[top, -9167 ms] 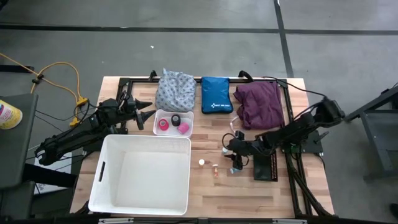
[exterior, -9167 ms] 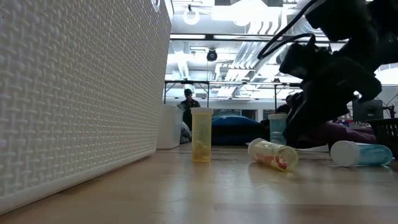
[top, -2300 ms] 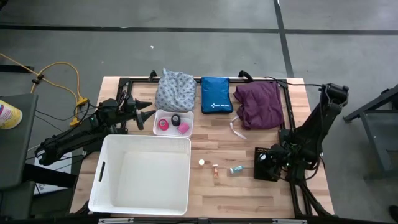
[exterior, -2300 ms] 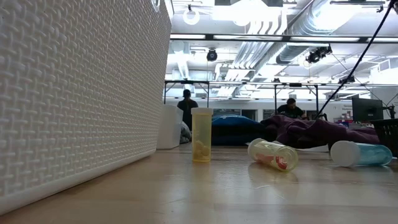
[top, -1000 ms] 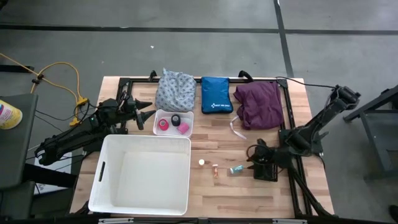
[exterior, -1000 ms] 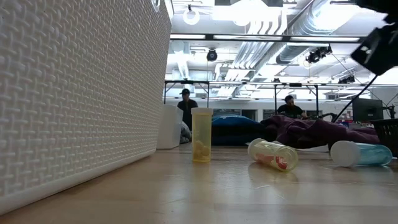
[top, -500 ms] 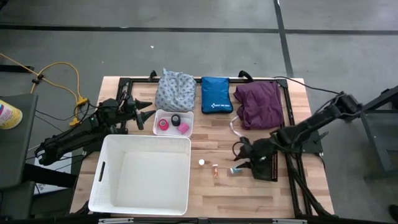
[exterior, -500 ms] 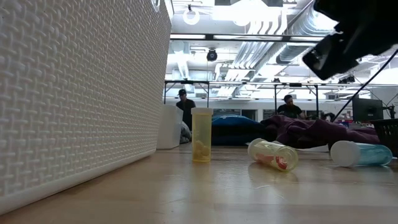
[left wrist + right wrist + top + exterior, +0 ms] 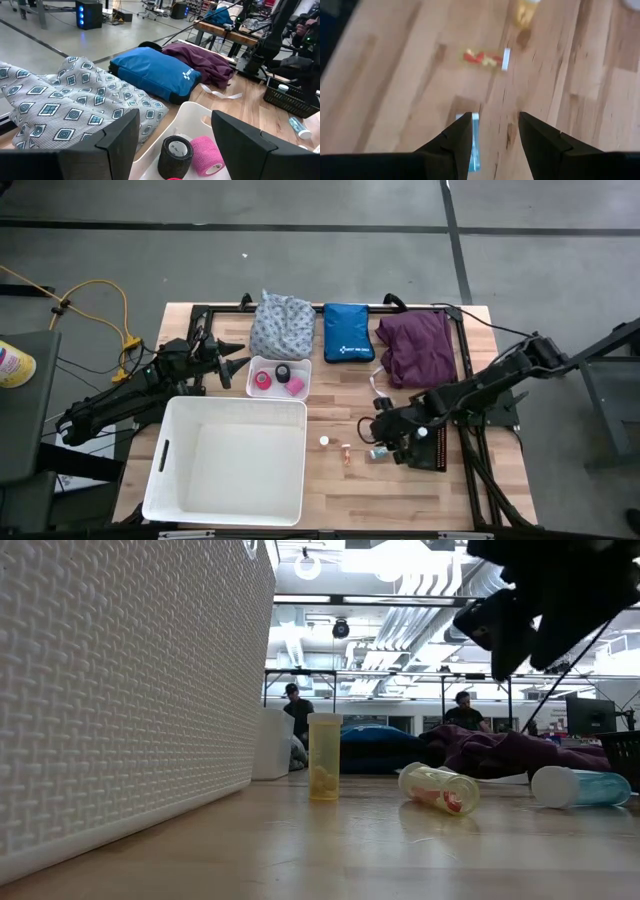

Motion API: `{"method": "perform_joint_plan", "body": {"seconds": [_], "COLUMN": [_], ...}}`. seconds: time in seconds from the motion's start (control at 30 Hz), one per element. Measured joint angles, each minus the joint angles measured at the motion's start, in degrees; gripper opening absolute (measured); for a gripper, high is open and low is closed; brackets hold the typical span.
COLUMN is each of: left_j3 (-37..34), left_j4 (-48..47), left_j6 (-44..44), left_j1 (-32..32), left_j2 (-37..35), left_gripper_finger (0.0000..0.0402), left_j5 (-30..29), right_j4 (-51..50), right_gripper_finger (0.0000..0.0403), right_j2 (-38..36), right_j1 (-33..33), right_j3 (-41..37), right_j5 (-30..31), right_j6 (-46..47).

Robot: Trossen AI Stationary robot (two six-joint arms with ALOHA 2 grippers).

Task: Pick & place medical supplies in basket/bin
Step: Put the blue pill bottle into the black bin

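Right claw hovers spread above the blue vial, which lies on its side on the bench, long axis roughly left-right, white cap toward the other vials. Risk: round body rolls if a finger clips it. Left claw spread, waiting beside the white bin.

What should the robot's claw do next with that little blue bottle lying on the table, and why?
Probably lower the right claw straight down over the blue vial. The claw is open, above the table, and the vial lies on its side just below it, not yet gripped, with the white bin nearby.
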Motion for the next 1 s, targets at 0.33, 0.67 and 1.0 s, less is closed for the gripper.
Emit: {"method": "perform_joint_plan", "body": {"seconds": [0.33, 0.67, 1.0], "left_j3": [0.0, 0.0, 0.0], "left_j4": [0.0, 0.0, 0.0], "left_j6": [0.0, 0.0, 0.0], "left_j1": [0.0, 0.0, 0.0], "left_j2": [0.0, 0.0, 0.0], "left_gripper_finger": [0.0240, 0.0240, 0.0240], "left_j5": [0.0, 0.0, 0.0], "right_j4": [-12.0, -20.3, -20.0], "right_gripper_finger": [0.0148, 0.0148, 0.0148], "right_j2": [13.4, 19.9, 20.1], "right_j1": [0.2, 3.4, 4.6], "right_j3": [10.6, 18.7, 18.7], "right_j5": [-2.6, -2.8, 1.6], "right_j6": [-4.8, -6.7, -7.0]}}
